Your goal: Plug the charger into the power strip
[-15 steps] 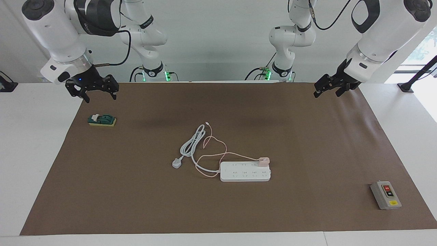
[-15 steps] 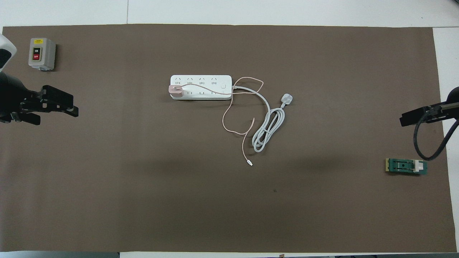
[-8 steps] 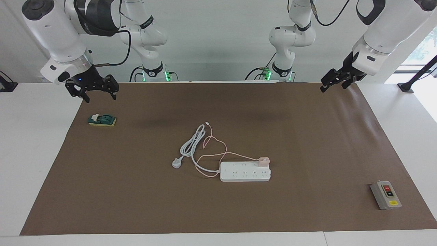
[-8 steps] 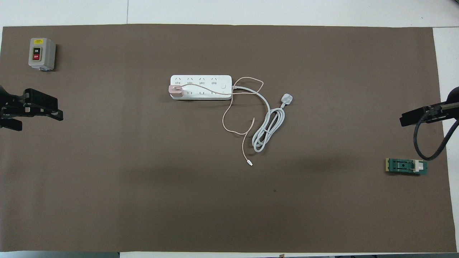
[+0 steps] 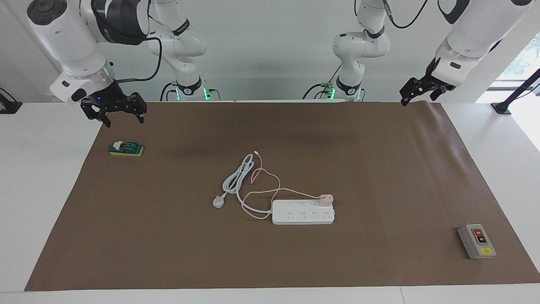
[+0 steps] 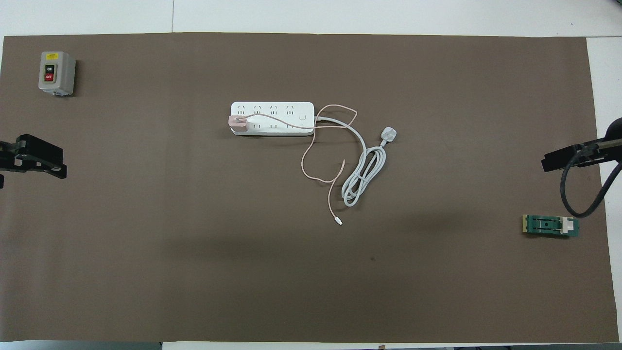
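Charger (image 5: 326, 199) sits on the power strip (image 5: 303, 212), at the end toward our left arm, and it looks plugged in, so we think the job is done. Its thin pink cable (image 6: 318, 160) curls over the mat nearer to us than the strip. Our left gripper (image 5: 422, 88) has pulled up and away from the strip since a moment ago, holding nothing; its jaws stand wide open. Our right gripper (image 5: 120, 113) waits well apart from the strip, jaws apart and empty.
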Motion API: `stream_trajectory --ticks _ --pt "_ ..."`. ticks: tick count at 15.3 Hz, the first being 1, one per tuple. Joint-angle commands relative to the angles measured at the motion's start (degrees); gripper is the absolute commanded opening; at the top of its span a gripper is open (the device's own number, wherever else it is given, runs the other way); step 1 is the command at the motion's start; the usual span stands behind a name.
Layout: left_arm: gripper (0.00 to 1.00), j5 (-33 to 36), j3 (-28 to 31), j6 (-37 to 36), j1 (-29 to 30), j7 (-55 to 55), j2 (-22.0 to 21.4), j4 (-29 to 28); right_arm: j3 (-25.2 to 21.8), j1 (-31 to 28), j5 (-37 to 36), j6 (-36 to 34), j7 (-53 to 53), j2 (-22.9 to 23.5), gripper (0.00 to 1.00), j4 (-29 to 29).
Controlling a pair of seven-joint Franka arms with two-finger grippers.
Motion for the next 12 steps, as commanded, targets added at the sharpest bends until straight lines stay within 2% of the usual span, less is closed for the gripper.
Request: stream_trajectory --ticks 1,5,12 --pt "1.0 0.65 -0.59 -1.07 1.06 1.85 -0.3 0.73 0.56 -0.64 -0.94 0.37 -0.69 -1.23 1.0 -1.32" --pt "1.0 -1.02 -0.59 2.79 0.97 2.21 0.05 -0.59 0.56 -0.73 -0.94 0.37 -0.69 -1.23 1.0 -1.32" --pt "1.0 -1.02 -0.5 5.18 0.97 4.13 -0.12 -3.58 0.56 -0.64 -0.94 0.28 -0.69 -1.23 1.0 -1.32"
